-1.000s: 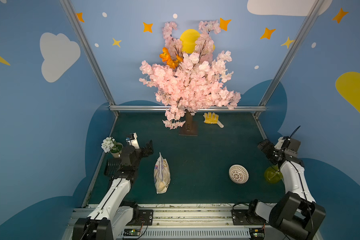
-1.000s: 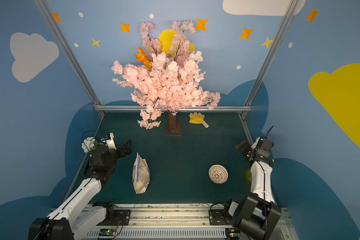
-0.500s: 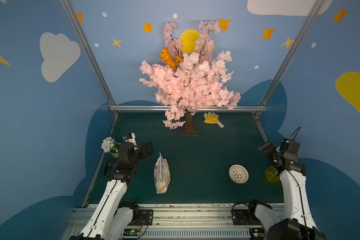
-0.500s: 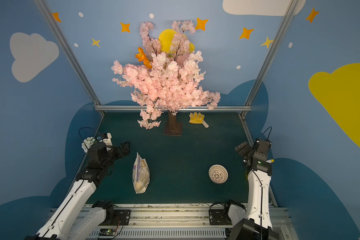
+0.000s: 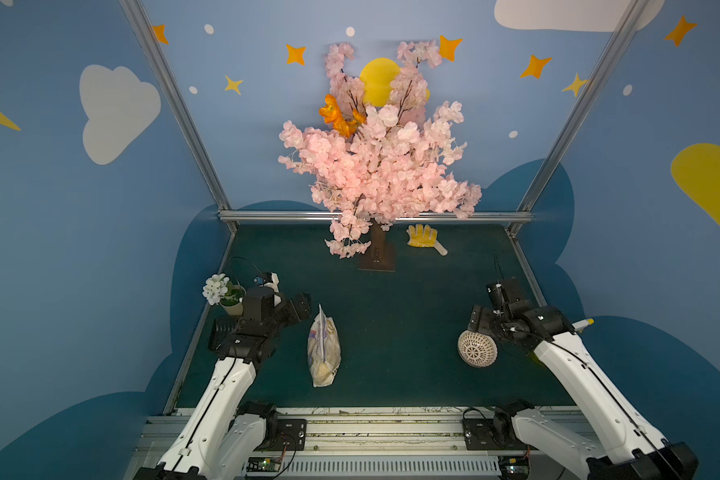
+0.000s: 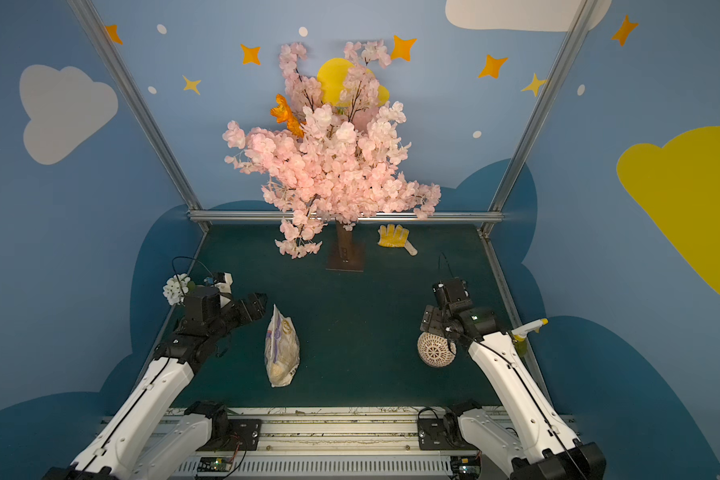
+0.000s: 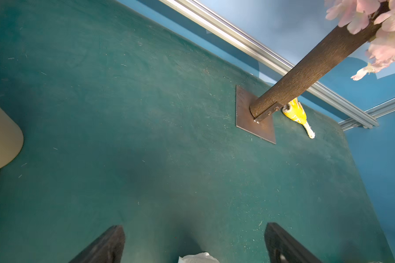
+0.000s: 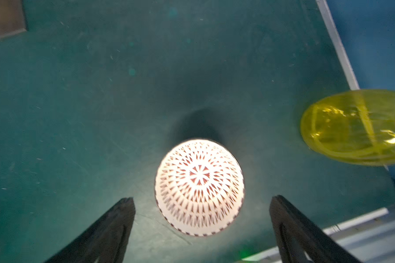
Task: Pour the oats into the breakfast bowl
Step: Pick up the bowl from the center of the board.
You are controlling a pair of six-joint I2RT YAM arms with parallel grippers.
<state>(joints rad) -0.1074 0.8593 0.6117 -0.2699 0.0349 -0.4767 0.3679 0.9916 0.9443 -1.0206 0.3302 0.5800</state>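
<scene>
Currently logging the oats (image 5: 324,353) as a soft bag lying flat on the green mat (image 5: 391,316), left of centre, long axis running near to far, untouched. Placing the left gripper (image 5: 302,307) just left of the bag's far end, jaws spread wide and empty. Seeing only a white scrap of plastic between them in the left wrist view, likely the bag's tip.

Finding the breakfast bowl (image 5: 477,348) on the right, well apart from the bag, with the right gripper (image 8: 202,199) poised over it, jaws released, nothing held. Cannot tell whether the bowl sits mouth-up or overturned, only lattice and a radial centre visible.

Risks, as judged:
- pinching the limp bag mid-body and spilling flakes on the mat short of the bowl
- pouring onto an overturned bowl
- nudging the light bowl toward the yellow spray bottle (image 8: 356,127) to its right
- clipping the flower pot (image 5: 231,305) just left of the left wrist
</scene>
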